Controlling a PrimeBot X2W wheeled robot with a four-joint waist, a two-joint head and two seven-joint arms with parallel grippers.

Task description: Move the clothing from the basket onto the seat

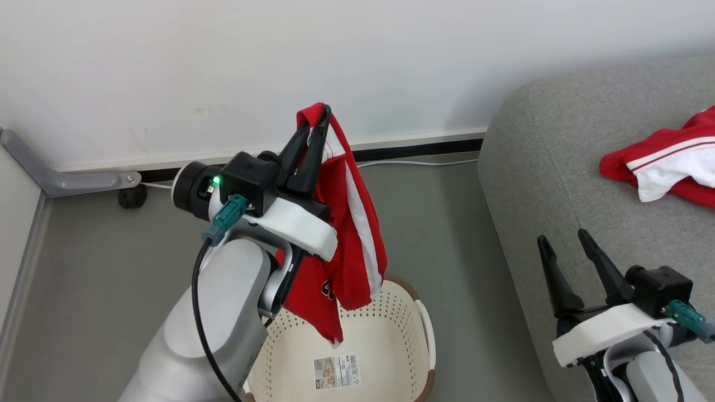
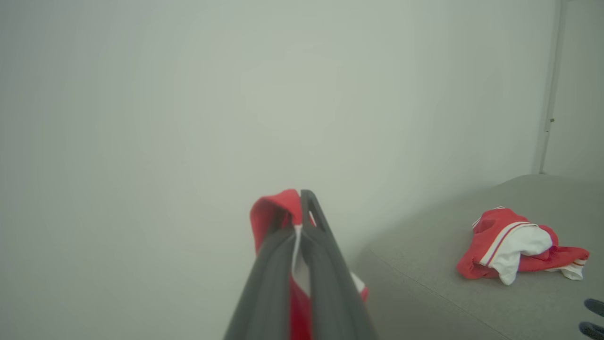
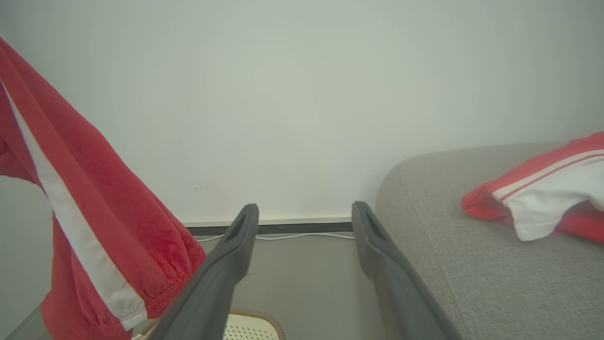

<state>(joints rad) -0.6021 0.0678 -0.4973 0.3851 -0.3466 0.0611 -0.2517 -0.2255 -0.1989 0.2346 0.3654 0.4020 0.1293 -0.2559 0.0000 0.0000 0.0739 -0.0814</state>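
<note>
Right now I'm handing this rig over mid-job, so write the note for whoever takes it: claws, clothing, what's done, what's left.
Left claw: shut on the held garment, raised so it hangs over the basket.
Right claw: open, holding nothing, at the front edge of the seat.
Done: the second garment lies on the seat.
Left: carry the held garment to the seat and release it. The part of the basket's inside that is in view holds a paper label and no clothing.

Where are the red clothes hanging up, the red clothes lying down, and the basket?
hanging garment (image 1: pixel 349 273): head view, on its red lower fold.
lying garment (image 1: pixel 670 176): head view, on its white panel.
basket (image 1: pixel 391 324): head view, on its perforated inner wall.
</note>
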